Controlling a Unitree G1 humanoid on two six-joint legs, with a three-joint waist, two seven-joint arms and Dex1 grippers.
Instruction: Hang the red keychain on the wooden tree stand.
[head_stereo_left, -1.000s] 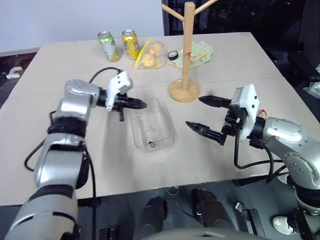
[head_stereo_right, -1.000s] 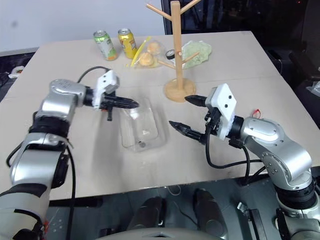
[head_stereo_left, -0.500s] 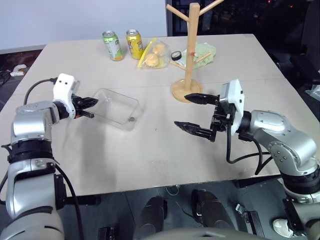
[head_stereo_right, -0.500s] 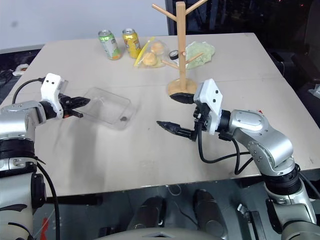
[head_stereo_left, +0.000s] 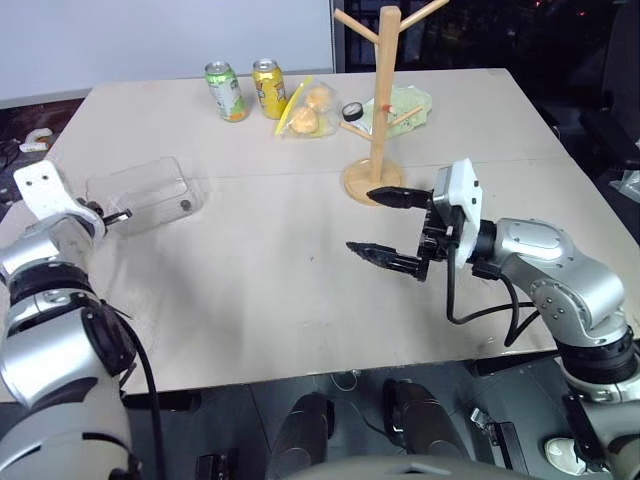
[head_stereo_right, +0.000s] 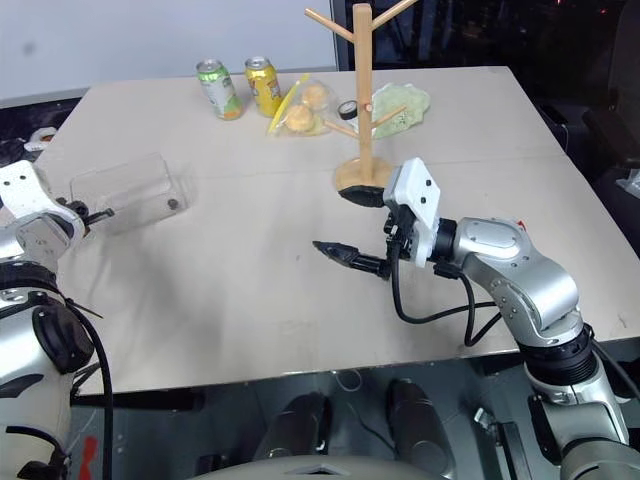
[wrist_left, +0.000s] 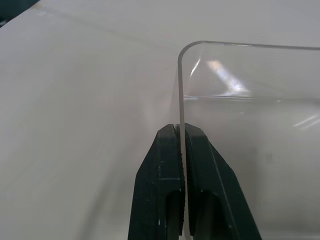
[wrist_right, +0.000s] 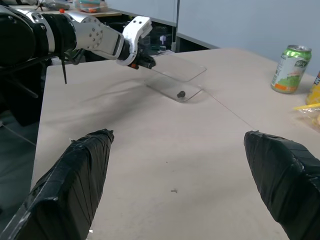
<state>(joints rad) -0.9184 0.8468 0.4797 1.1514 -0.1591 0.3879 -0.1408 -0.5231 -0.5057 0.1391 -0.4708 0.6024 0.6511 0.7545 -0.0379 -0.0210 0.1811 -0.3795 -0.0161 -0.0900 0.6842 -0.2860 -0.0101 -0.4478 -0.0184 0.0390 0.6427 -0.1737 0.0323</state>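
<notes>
1. Two fingers of the left end effector (wrist_left: 179, 135) were closed flat on the thin wall of a clear plastic container (head_stereo_left: 140, 185), near one rounded corner.
2. The right end effector (head_stereo_left: 360, 220) was spread wide and empty, pointing across the worktop (head_stereo_left: 300, 300), just in front of the wooden tree stand's round base.
3. The wooden tree stand (head_stereo_left: 380, 90) stood upright at the centre back, its pegs angled upward.
4. I could not find the red keychain with any certainty. A red fleck (head_stereo_left: 381, 103) showed on the stand's pole, too small to name. A small dark item (head_stereo_left: 185, 203) lay inside the container.
5. The step in hand looked like carrying the container off to the left.
   - To do it well: keep it low and level so the dark item does not slide.
   - Seat it fully on the worktop, short of the near left edge, before opening the fingers.
   - A pinch on a thin wall could twist or slip.
6. The worktop was pale beige and matte, with one seam across it. Two soda cans (head_stereo_left: 224, 90), a bag of round yellowish items (head_stereo_left: 305, 108) and a green bundle (head_stereo_left: 410, 103) sat at the back.
7. The room had a pale wall behind on the left and was dark on the right.
</notes>
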